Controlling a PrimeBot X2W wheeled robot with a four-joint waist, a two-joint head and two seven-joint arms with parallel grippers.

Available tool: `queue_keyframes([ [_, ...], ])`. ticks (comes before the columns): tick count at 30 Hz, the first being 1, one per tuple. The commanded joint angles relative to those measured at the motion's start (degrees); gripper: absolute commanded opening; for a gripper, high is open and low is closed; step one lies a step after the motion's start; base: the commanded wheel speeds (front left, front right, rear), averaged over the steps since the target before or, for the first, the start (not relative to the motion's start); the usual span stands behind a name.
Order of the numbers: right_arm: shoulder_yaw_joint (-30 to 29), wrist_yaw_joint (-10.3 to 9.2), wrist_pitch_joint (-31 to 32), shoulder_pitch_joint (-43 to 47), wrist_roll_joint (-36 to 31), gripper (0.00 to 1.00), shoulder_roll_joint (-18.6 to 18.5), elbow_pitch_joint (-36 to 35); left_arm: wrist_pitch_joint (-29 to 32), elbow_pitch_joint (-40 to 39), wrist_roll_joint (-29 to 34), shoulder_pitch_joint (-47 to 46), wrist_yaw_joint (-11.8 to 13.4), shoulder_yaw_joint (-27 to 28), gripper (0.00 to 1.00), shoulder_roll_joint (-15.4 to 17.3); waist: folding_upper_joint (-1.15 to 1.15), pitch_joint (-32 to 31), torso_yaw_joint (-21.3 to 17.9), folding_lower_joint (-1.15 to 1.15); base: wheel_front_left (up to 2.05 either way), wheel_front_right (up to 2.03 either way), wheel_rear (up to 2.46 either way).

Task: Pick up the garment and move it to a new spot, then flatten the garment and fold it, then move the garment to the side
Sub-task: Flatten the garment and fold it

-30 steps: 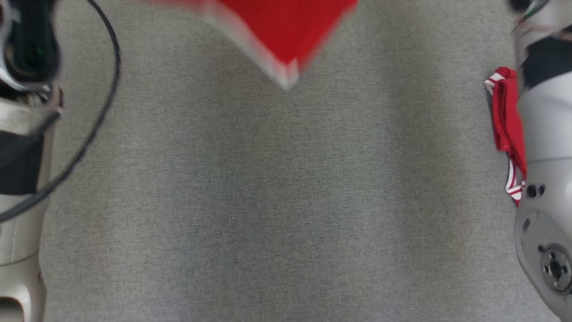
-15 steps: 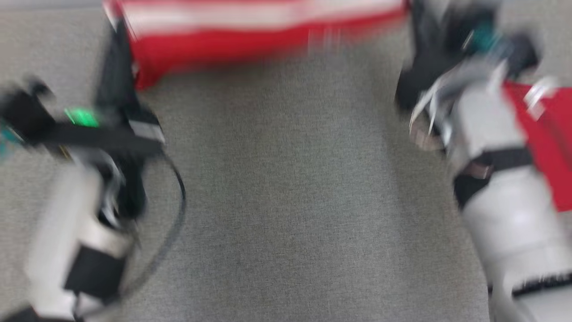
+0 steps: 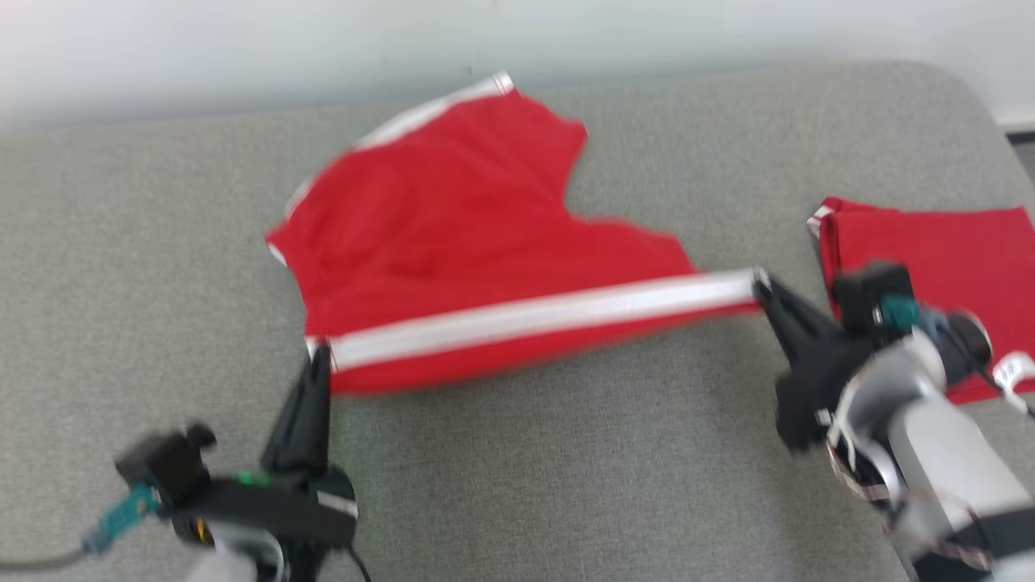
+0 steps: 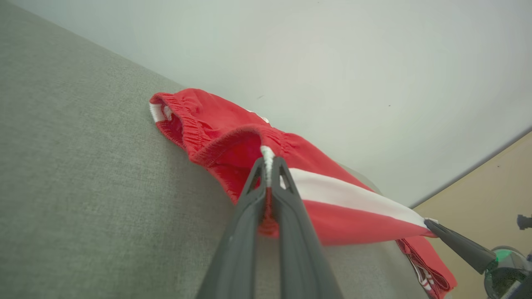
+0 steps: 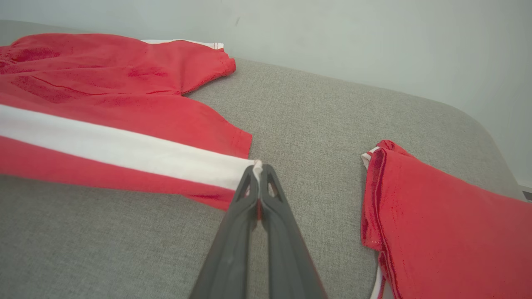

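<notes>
Left gripper [image 3: 318, 356] at seven o'clock and right gripper [image 3: 762, 281] at three each clamp the striped edge of the shorts [image 3: 453, 234]; a seemingly folded red cloth [image 3: 930, 242] lies beyond.

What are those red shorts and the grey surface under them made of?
The red shorts look like soft, matte knit cloth, perhaps a jersey or sports fabric: they drape limply, and the waistband is gathered like elastic. The grey surface seems to be a padded top covered in matte woven cloth: a fine flecked weave shows, and its far corner is rounded.
</notes>
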Motion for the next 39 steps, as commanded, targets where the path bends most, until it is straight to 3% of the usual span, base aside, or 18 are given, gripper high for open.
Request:
queue_keyframes([
  [1, -0.8, -0.16, 1.6, 2.6, 0.3, 0.0, -0.6, -2.5, -0.2, -0.5, 0.7, 2.1, 0.0, 0.4, 0.0, -0.3, 0.0, -2.5, 0.3, 0.01, 0.0, 0.0, 0.0],
  [8, -5.7, -0.16, 14.6, 18.7, 1.6, 0.0, -1.7, -22.7, -0.2, -7.0, -0.6, 13.9, 0.0, 0.5, 0.0, -0.9, 0.0, -4.8, 0.8, 0.01, 0.0, 0.0, 0.0],
  [14, -10.0, -0.16, 24.0, 29.2, 0.7, 0.0, -0.8, -37.1, 2.4, -13.4, -2.0, 23.6, 0.3, -0.6, 0.0, 2.9, 0.0, -5.5, 2.3, 0.01, 0.0, 0.0, 0.0],
  [17, -9.9, -0.16, 24.8, 27.4, -0.7, 0.0, -1.7, -38.3, 2.7, -15.7, -2.4, 23.6, 0.2, -1.1, 0.0, 3.1, 0.0, -5.4, 2.7, 0.01, 0.0, 0.0, 0.0],
  [23, -5.2, -0.16, 22.2, 16.4, -0.4, 0.0, -5.1, -31.7, 1.7, -15.2, -0.9, 19.0, 0.3, -0.4, 0.0, 1.5, 0.0, -5.2, 3.5, 0.01, 0.0, 0.0, 0.0],
  [30, 7.5, -0.16, 16.8, -2.8, -0.2, 0.0, -8.5, -13.1, 3.3, -10.0, 1.0, 8.9, 0.2, -3.1, 0.0, -1.1, 0.0, -4.0, 7.3, 0.01, 0.0, 0.0, 0.0],
  [34, 12.9, -0.16, 13.2, -10.9, 0.2, 0.0, -8.5, -2.4, 3.4, -5.5, 1.2, 2.8, 0.2, -3.7, 0.0, -3.6, 0.0, -3.2, 10.4, 0.01, 0.0, 0.0, 0.0],
  [39, 14.4, -0.16, 7.3, -19.1, -0.8, 0.0, -6.8, 9.6, 4.3, 1.4, 2.1, -3.9, 1.5, -4.7, 0.0, -6.1, 0.0, -1.9, 13.8, 0.01, 0.0, 0.0, 0.0],
])
